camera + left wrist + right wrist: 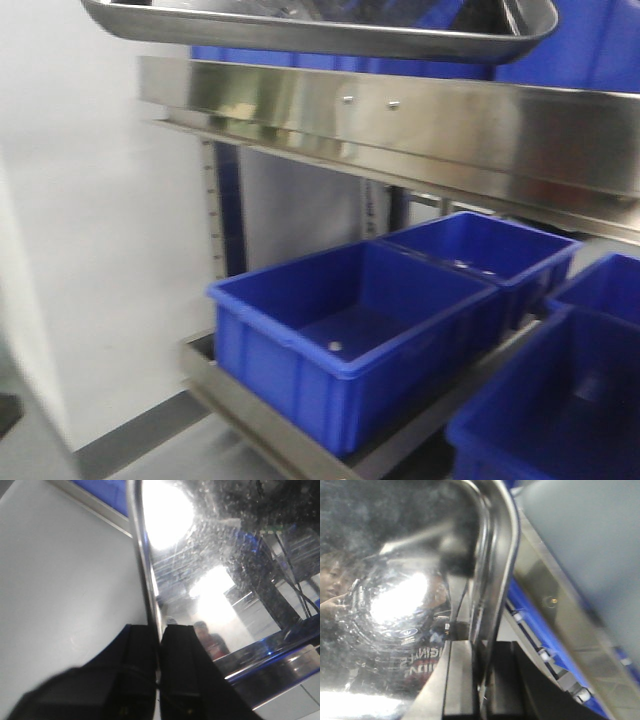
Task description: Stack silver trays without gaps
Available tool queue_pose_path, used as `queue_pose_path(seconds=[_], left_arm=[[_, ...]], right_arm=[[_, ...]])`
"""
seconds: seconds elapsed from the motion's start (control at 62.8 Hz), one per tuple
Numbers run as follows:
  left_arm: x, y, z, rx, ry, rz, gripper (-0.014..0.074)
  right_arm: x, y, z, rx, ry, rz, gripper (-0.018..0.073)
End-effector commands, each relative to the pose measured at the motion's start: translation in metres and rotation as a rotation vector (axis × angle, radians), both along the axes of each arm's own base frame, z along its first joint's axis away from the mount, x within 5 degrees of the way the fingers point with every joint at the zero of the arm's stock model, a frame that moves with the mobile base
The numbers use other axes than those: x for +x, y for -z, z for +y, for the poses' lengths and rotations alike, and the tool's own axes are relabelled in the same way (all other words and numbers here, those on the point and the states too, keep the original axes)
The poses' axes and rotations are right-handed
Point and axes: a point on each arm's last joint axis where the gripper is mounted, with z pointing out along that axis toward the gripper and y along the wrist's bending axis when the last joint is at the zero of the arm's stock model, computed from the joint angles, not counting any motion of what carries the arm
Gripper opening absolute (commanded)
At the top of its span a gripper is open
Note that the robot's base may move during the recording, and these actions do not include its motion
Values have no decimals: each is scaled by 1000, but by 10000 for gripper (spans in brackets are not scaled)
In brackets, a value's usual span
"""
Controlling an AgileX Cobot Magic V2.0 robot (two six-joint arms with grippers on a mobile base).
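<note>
A silver tray (330, 32) hangs in the air at the top of the front view, above the steel shelf rail; only its underside and rim show. In the left wrist view my left gripper (159, 645) is shut on the tray's thin rim (142, 555), one black finger on each side, with the shiny tray floor (215, 570) to the right. In the right wrist view my right gripper (481, 680) is shut on the tray's rounded rim (497, 555), the mirror-like floor (390, 605) to the left. Neither gripper shows in the front view. No other tray is in view.
A long reflective steel shelf rail (400, 125) with screws runs just under the tray. Several deep blue bins stand on the lower shelf, the nearest one (350, 330) at the lower right. A white wall (80, 250) is on the left. More blue bins (590, 45) stand behind the tray.
</note>
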Motion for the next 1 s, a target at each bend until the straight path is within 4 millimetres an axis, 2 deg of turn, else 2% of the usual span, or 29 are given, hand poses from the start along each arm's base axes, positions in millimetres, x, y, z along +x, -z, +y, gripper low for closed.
queue_pose_path(seconds=[0.0, 0.988], left_arm=[[-16, -20, 3, -58, 35, -12, -47], [-16, -20, 3, -60, 35, -12, -47]], right_arm=[[-7, -22, -5, 43, -26, -103, 61], [-7, -22, -5, 43, -26, -103, 61]])
